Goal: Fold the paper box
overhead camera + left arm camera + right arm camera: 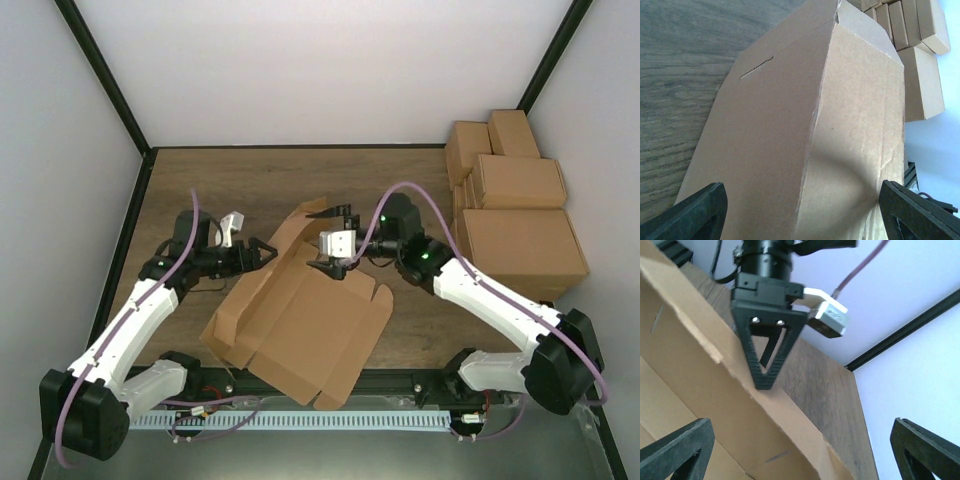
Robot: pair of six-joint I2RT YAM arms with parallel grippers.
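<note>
Seeing the paper box (pixel 300 330) mid-worktop (pixel 250 180), mostly unfolded: base panel flat, near corner poking past the near edge over the mounting rail (pixel 300 420). We read the left side wall and the far flaps as tilted up, not closed.

Left hand (pixel 262 255) is at the raised left wall, released. Its jaws are spread wide and cardboard fills the left wrist view between them, with no clamp on it. We see a slot (pixel 756 67) cut in the panel facing that hand.

From the right wrist view we see one left finger (pixel 762 360) with its tip at the wall's top edge; we can't tell whether it presses or just touches.

Right hand (pixel 322 240) hovers over the far part of the box, among the raised flaps. It is also released, jaws wide, nothing between them.

Far right corner of the worktop: a stack of finished brown cartons (pixel 520 240), well apart from the box.
</note>
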